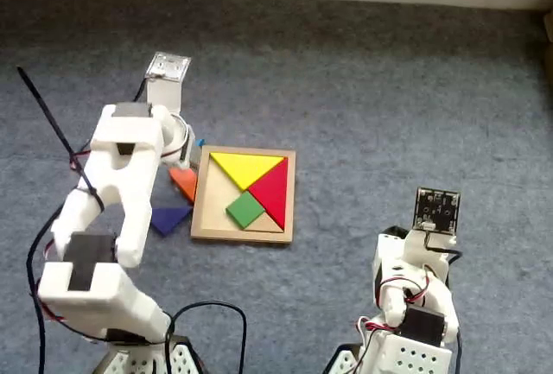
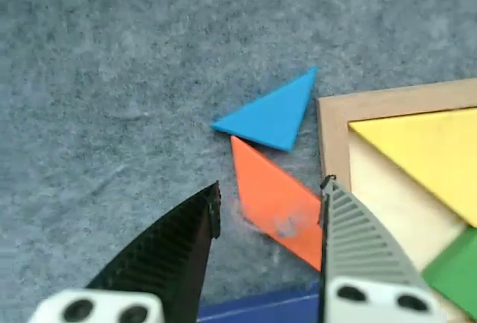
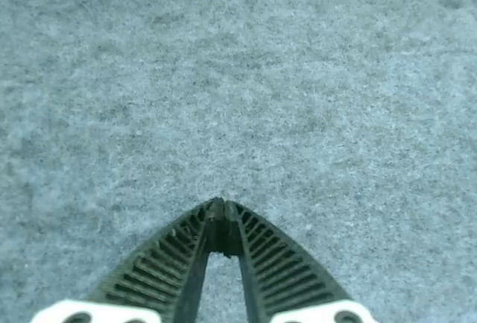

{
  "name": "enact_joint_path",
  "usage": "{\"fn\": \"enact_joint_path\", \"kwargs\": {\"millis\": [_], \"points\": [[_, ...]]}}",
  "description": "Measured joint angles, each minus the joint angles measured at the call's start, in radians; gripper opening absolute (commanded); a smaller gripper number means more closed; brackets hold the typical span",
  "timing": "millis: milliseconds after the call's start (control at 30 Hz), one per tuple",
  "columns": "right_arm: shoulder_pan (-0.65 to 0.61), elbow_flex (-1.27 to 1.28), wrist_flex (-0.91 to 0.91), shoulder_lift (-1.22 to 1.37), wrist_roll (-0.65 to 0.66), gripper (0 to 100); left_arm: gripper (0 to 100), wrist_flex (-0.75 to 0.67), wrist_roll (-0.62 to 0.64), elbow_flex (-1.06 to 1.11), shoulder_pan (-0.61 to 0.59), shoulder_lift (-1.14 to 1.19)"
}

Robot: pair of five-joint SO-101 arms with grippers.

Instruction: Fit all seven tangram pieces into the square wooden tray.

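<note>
The square wooden tray [image 1: 200,218] lies mid-table holding a yellow triangle [image 1: 244,168], a red triangle [image 1: 272,193] and a green square [image 1: 245,210]. Just left of the tray lie an orange parallelogram [image 1: 184,183], a dark blue triangle [image 1: 168,218] and a light blue triangle [image 2: 272,114]. My left gripper [image 2: 270,192] hangs open straddling the orange parallelogram [image 2: 279,207], one finger on the carpet side, the other at the tray's edge [image 2: 332,118]. My right gripper [image 3: 221,207] stays shut over bare carpet at the near right, holding nothing.
Grey carpet covers the table. The left arm [image 1: 121,193] stretches over the area left of the tray, with black cables trailing beside it. The right arm [image 1: 415,296] stands folded at the near right. Open carpet lies right of and beyond the tray.
</note>
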Motion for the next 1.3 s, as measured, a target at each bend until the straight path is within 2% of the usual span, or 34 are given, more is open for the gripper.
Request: {"fn": "enact_joint_path", "kwargs": {"millis": [267,467,633,833,1033,1300], "points": [[0.000,0.000,0.000,0.000,0.000,0.6,25,0.290,-0.212,-0.516,-0.034,0.331],[0.000,0.000,0.000,0.000,0.000,0.6,25,0.356,-0.361,-0.723,-0.032,0.520],[0.000,0.000,0.000,0.000,0.000,0.6,25,0.364,-0.413,-0.806,-0.032,0.626],[0.000,0.000,0.000,0.000,0.000,0.6,25,0.370,-0.414,-0.867,-0.029,0.664],[0.000,0.000,0.000,0.000,0.000,0.6,15,0.371,-0.416,-0.870,-0.008,0.666],[0.000,0.000,0.000,0.000,0.000,0.6,14,0.371,-0.416,-0.870,0.031,0.666]]}}
